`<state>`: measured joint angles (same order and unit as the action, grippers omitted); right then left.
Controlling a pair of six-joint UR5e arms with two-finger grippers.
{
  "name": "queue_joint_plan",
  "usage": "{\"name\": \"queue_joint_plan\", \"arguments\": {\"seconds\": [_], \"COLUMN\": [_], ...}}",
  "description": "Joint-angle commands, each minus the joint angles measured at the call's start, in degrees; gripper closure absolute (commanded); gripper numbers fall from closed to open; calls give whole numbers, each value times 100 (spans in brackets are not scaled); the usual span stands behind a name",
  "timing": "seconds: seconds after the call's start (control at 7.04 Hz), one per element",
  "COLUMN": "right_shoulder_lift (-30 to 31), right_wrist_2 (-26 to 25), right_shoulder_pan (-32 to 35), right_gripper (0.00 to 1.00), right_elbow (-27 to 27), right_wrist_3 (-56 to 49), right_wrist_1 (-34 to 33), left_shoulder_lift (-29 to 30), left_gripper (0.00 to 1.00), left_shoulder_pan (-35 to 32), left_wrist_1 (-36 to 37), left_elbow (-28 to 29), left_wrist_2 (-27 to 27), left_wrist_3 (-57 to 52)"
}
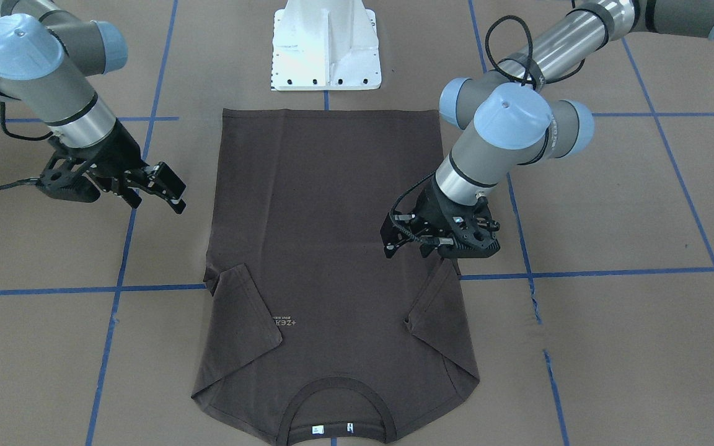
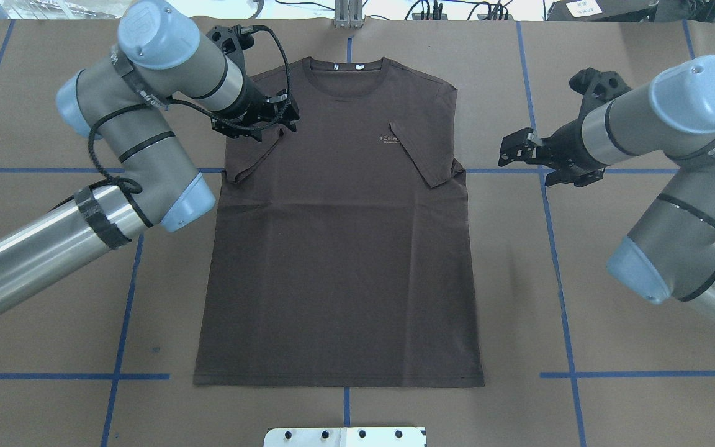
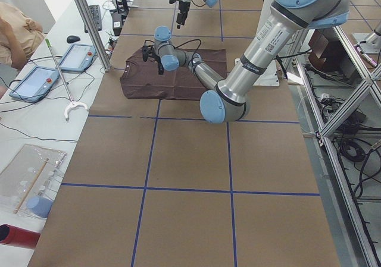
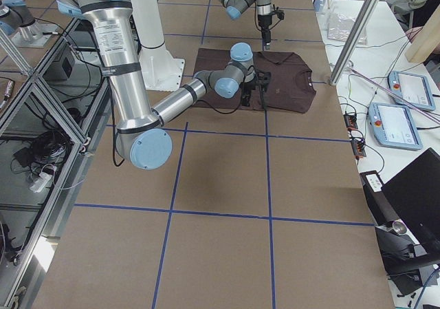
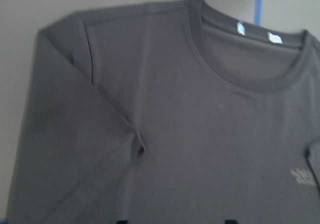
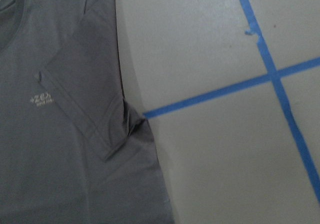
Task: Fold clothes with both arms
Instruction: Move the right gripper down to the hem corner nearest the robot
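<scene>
The dark brown T-shirt (image 2: pixel 339 261) lies flat on the table, collar away from the robot, with both sleeves folded inward onto the body. It also shows in the front-facing view (image 1: pixel 332 235). My left gripper (image 2: pixel 275 126) hovers open over the folded left sleeve near the shoulder; in the front-facing view (image 1: pixel 408 249) nothing is in it. Its wrist view shows the collar with white labels (image 5: pixel 255 32) and the sleeve fold. My right gripper (image 2: pixel 506 151) is open and empty, off the shirt beside the right sleeve (image 6: pixel 90 109), over bare table.
The white pedestal base (image 1: pixel 326 46) stands at the shirt's hem end. Blue tape lines (image 2: pixel 553 248) grid the brown table. Tablets (image 3: pixel 36 79) and a metal post (image 3: pixel 89 23) stand along the operators' side, where a person sits.
</scene>
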<state>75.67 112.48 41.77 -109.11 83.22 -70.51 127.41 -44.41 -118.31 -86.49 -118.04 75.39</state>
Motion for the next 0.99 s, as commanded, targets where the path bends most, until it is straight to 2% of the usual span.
{"name": "queue_joint_plan", "arguments": {"seconds": [0.0, 0.14, 0.43, 0.57, 0.85], "right_shoulder_lift": [176, 142, 115, 167, 290], "right_wrist_2": [-1014, -2279, -2790, -3133, -3197], "right_shoulder_pan": [-1655, -2621, -3400, -3769, -3966], "right_gripper": [0, 3, 15, 22, 26], "right_elbow": [-741, -760, -1173, -1191, -1182], "right_wrist_3": [1672, 2316, 3275, 3506, 3631], "right_wrist_1": [-533, -578, -1653, -1833, -1861], "left_shoulder_lift": [-488, -507, -507, -515, -515], "left_gripper": [27, 27, 27, 27, 27], "left_shoulder_pan": [90, 99, 99, 99, 99], "left_wrist_1": [9, 9, 9, 1, 1], "left_elbow": [-771, -764, -773, -755, -773], "left_wrist_2": [9, 9, 0, 0, 26], "left_wrist_3": [38, 20, 37, 29, 29]}}
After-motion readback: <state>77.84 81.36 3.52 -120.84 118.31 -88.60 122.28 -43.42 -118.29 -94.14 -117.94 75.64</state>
